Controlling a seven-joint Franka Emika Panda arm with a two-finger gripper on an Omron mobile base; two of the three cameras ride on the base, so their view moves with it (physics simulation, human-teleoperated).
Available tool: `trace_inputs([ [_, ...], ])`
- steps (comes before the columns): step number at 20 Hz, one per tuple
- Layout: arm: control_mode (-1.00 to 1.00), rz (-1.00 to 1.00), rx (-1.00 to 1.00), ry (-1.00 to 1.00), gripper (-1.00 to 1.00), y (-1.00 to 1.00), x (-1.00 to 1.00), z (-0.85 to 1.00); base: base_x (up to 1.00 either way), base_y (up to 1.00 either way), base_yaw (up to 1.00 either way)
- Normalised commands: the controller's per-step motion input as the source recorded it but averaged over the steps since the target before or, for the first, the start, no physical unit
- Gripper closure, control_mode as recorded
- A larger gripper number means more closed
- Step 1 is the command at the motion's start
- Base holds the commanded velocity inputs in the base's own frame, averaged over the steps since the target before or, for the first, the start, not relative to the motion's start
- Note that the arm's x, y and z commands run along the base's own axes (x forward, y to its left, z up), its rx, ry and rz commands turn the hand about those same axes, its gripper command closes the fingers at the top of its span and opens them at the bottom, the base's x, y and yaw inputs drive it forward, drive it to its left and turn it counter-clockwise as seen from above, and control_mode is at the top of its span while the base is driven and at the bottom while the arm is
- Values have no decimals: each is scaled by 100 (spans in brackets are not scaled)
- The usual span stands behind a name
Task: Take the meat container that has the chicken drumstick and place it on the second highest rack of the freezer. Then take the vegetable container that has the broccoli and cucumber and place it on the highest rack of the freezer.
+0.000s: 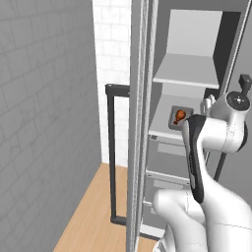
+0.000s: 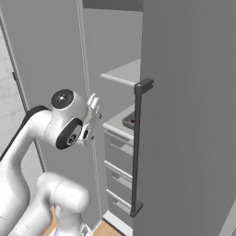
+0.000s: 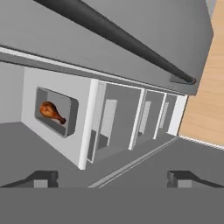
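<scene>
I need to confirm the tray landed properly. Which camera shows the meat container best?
The hand view: the meat container shows whole on its freezer shelf, the chicken drumstick inside it. The left base view shows it smaller, partly behind the arm. The right base view shows its corner beside the door handle.
</scene>
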Motion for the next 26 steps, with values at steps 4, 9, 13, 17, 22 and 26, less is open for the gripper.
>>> trace_inputs([
  [4, -100, 0, 0, 3, -100, 8, -60, 19, 0, 0, 0],
  [9, 100, 0, -2, 6, -100, 16, -12, -5, -18, 4, 0],
  [13, 100, 0, 0, 0, -100, 0, 0, 0, -100, -14, -23],
  [17, 100, 0, 0, 0, -100, 0, 0, 0, -86, -45, -52],
  [22, 100, 0, 0, 0, -100, 0, 0, 0, -29, -66, -65],
  [26, 100, 0, 0, 0, -100, 0, 0, 0, -1, -82, -67],
])
